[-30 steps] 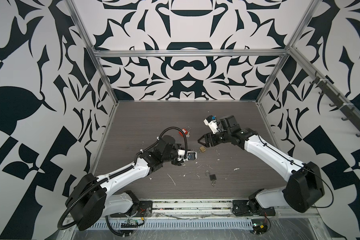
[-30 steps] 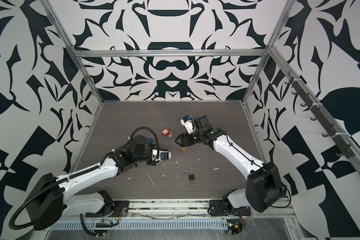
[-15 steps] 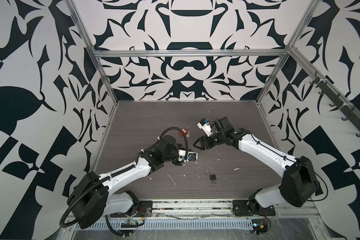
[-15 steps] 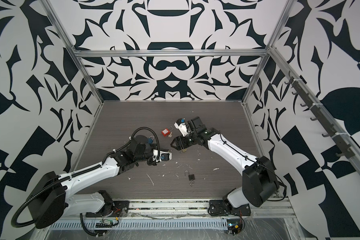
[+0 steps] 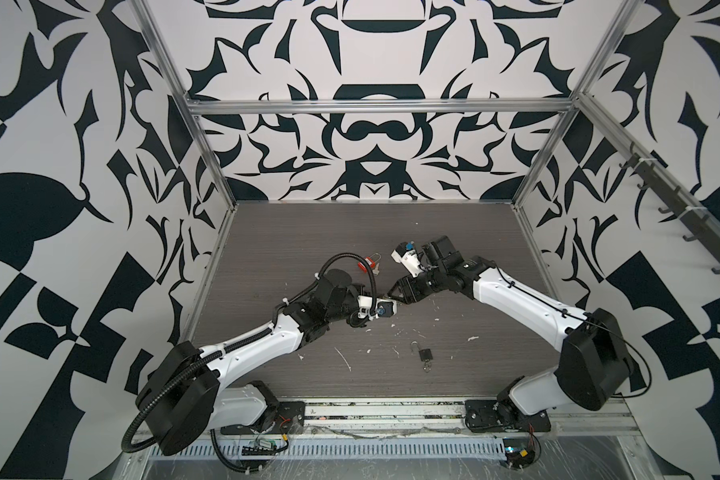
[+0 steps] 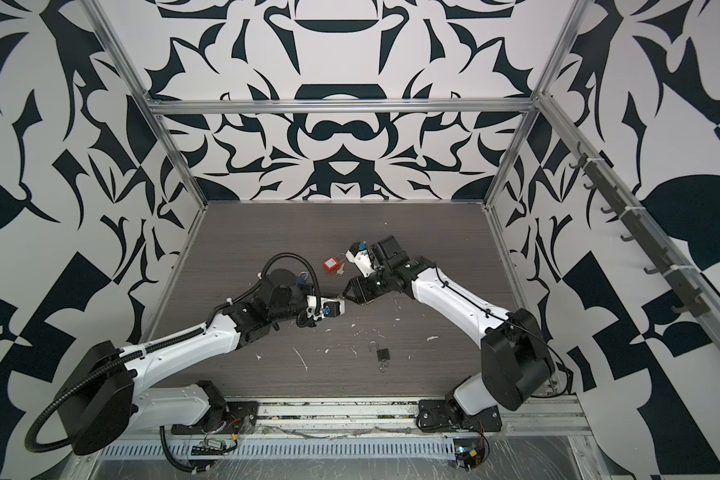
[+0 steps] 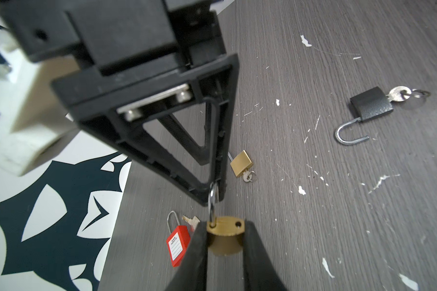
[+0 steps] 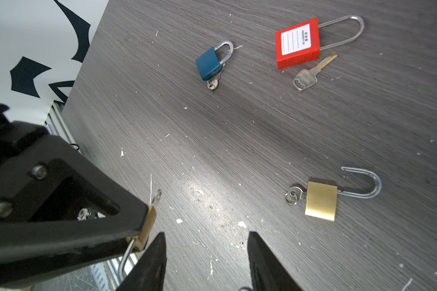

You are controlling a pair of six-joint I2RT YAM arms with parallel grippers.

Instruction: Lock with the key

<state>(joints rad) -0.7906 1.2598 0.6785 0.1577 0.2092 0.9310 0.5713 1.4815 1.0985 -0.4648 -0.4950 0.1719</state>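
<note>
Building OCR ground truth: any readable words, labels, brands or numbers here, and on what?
White label on the red plastic padlock: short lines of print beside ruled lines, too small to read.
Silver key beside that padlock: faint stamping on its head, too blurred to read.
No other text visible.

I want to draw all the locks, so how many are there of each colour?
Gold: 2, the held gold padlock and the loose gold padlock
Red: 1, the red padlock
Blue: 1, the blue padlock
Black: 1, the black padlock
Total: 5 padlocks
</note>
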